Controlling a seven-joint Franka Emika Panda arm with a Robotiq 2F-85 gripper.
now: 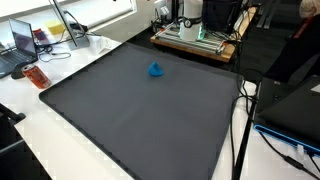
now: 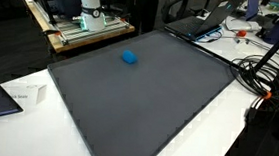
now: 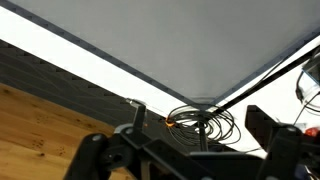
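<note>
The pincer (image 3: 190, 150) sits along the bottom edge of the wrist view, spread wide, its fingers (image 3: 100, 150) far apart with nothing between them. Just above lie coiled cables (image 3: 205, 120) and a corner of the dark mat (image 3: 170, 50). The small blue object (image 1: 156, 70) (image 2: 129, 57) rests alone on the mat, upper middle in both exterior views (apart from every edge). It looks light and soft, probably best pinched across its middle.

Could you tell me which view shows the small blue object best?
An exterior view shows the blue object best, peaked and clear on the dark mat. In an exterior view the object is a rounder blob. The wrist view lacks it.
</note>
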